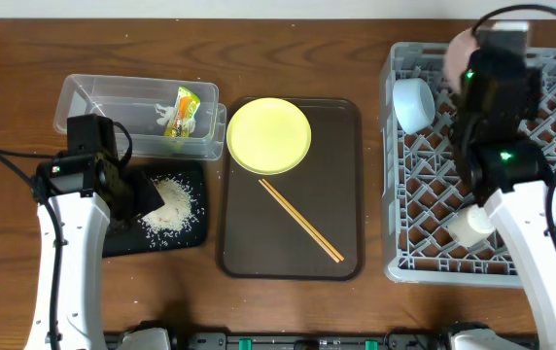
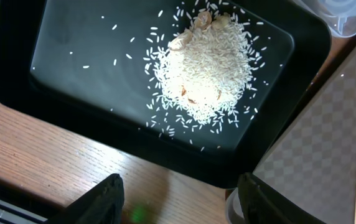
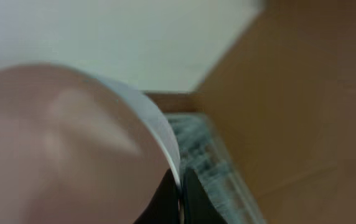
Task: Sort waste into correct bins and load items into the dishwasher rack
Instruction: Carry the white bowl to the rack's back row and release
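My right gripper [image 3: 181,198] is shut on the rim of the pink bowl [image 3: 66,143], held up over the far edge of the grey dishwasher rack [image 1: 550,146]. In the rack are the light blue bowl [image 1: 413,103] and the small pale cup [image 1: 469,226]. My left gripper [image 2: 181,205] is open and empty, above the near edge of the black tray [image 2: 72,81], which holds the rice heap [image 2: 209,62]. The clear tub [image 1: 103,102] holds the green-and-yellow wrapper [image 1: 183,114]. The yellow plate [image 1: 268,134] and the chopsticks [image 1: 302,222] lie on the brown serving tray [image 1: 341,175].
The brown serving tray sits between the black tray and the rack, its corner showing at the right of the left wrist view. Loose rice grains are scattered over the black tray's floor. Bare wooden table [image 1: 288,58] lies behind the trays and along the front edge.
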{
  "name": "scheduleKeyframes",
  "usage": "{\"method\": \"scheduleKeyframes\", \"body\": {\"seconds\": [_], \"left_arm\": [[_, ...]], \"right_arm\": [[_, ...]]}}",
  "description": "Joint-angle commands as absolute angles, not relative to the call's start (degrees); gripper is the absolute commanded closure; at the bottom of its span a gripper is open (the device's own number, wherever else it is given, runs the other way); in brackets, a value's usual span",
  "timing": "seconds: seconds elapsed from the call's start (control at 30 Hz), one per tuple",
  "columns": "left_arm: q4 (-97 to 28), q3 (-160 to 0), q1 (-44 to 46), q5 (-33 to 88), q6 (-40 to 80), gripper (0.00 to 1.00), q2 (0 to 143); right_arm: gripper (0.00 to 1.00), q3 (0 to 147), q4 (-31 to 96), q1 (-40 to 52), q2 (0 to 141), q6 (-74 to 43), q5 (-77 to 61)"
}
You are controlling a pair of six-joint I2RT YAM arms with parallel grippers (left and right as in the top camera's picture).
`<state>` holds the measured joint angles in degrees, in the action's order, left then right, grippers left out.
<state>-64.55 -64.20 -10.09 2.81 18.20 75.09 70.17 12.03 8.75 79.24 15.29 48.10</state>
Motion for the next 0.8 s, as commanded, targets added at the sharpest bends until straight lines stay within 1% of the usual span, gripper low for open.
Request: {"method": "scheduleKeyframes", "body": {"seconds": [0.0,0.13,0.3,0.47,0.77], "left_arm": [[-64.84,-63.99,-10.33,2.55,19.75,0.38,74.37],[-64.69,-63.99,-10.33,2.55,20.03,0.38,74.37],[-64.18,-63.99,-10.33,2.52,20.03,0.38,74.37],[-63.9,-63.99,-10.33,2.55,20.03,0.38,74.37],[-63.9,-63.99,-10.33,2.52,20.03,0.38,74.37]], "right_arm": [[0.99,70.78,8.01,6.31,82.87,27.18,57.3],[0.99,70.78,1.45,3.6,88.38,32.86,61.23],[0.99,70.78,-5.91,0.49,95.74,34.85,66.02],[0.99,70.78,-7.44,-0.05,100.86,34.79,65.49],[0.99,70.78,-7.99,2.24,107.81,33.06,65.34]]}}
